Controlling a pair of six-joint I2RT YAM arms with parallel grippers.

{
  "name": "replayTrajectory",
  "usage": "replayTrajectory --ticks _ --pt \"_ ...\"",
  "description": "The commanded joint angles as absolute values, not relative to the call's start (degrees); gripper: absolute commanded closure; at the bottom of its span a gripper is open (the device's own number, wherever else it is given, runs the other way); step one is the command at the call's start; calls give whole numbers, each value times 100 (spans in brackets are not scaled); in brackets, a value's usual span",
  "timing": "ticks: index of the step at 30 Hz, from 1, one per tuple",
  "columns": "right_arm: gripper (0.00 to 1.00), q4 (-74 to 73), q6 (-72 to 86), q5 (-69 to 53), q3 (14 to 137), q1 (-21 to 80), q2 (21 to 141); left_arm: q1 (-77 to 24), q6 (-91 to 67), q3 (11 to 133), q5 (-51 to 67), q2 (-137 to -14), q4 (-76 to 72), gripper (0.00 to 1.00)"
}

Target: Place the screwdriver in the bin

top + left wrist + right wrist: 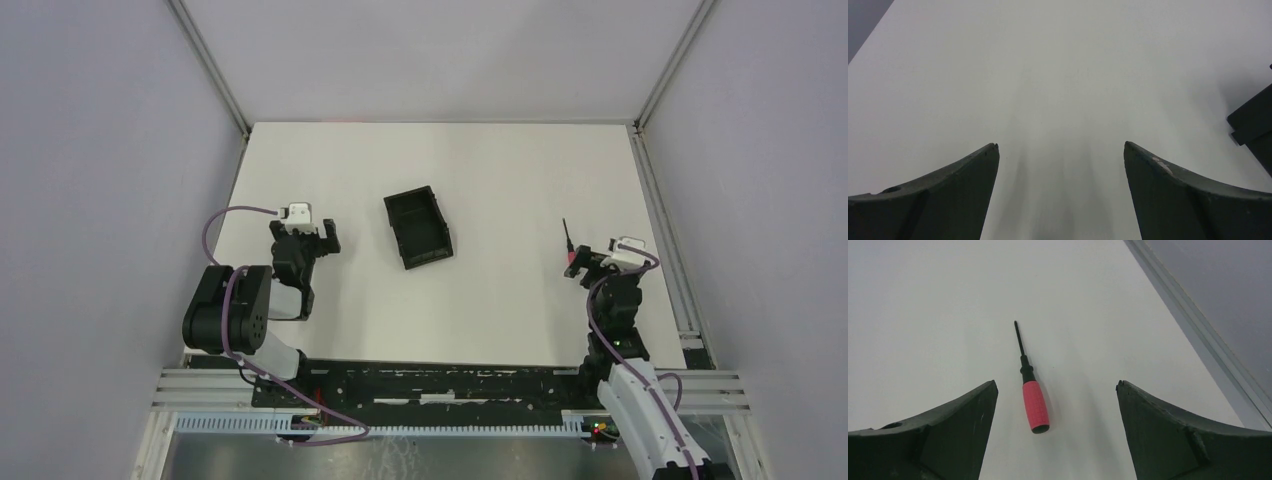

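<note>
Well to the right of the bin (pixel 418 228), the screwdriver (pixel 1034 400) lies flat on the white table (pixel 500 170), outside the tray and apart from it, its red handle toward the arm bases and its thin black shaft pointing away toward the far edge. The right gripper (pixel 1056 385) hangs low over it with its two dark fingers spread wide; in the right wrist view the handle sits in the gap between them, closer to the finger on the left of that view, and neither finger touches it. Farther right of the bin than the tool, a grey metal rail (pixel 1193 325) runs along the table's side. The bin itself rests on the table roughly midway between the two arms, a black low-walled rectangle with its long sides running more or less away from the bases and turned a little askew. Left of the bin, near it but not touching, the left gripper (pixel 1061 145) hovers close above the table, its fingers likewise held wide apart with only white surface showing between them; a dark corner of the bin shows at the right edge of the left wrist view.
</note>
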State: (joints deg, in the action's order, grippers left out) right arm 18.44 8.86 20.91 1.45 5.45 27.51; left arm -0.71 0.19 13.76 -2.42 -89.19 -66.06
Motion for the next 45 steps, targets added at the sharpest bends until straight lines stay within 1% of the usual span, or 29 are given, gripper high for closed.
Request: replayTrajectory --ticks 1,5,7,9,12,18,23,25,27,30,33,34,35,38,42,45 --pt "6 1284 820 1276 1344 526 3279 -52 -167 1424 -176 -8825 -6741 0" --pt "7 -1147 615 1009 3722 532 5206 -53 -166 1423 -176 -8822 -6741 0" --pt "2 -2429 553 905 5073 531 6341 -53 -167 1415 -179 -8820 -6741 0" --pt "2 -3077 358 637 5758 528 7092 -53 -167 1415 -180 -8820 -6741 0" --pt "2 -3426 265 562 6143 532 7855 -53 -167 1415 -177 -8821 -6741 0" --pt "2 -3202 125 560 5915 529 8979 -53 -167 1415 -175 -8815 -6741 0" --pt "10 -2801 196 903 5818 488 9593 -53 -167 1415 -178 -8813 -6741 0" --pt "14 -2713 212 1038 5890 447 9838 -53 -167 1415 -176 -8820 -6743 0" --pt "21 -2768 224 1095 5951 426 10049 -53 -167 1415 -177 -8815 -6741 0" --pt "41 -2699 265 884 5769 393 10143 -53 -167 1415 -177 -8811 -6741 0" --pt "80 -2716 248 557 5654 362 10096 -52 -167 1415 -176 -8815 -6743 0" --pt "96 -2809 218 502 5733 359 10078 -53 -167 1415 -178 -8815 -6748 0" --pt "100 -2922 193 509 5850 358 10060 -48 -167 1415 -176 -8811 -6742 0" --pt "100 -3512 101 470 6552 341 9965 -53 -167 1415 -176 -8815 -6742 0" --pt "100 -4700 120 269 7835 342 9864 -53 -167 1415 -177 -8815 -6741 0" --pt "100 -5106 234 290 8430 346 9753 -53 -167 1415 -177 -8815 -6741 0"
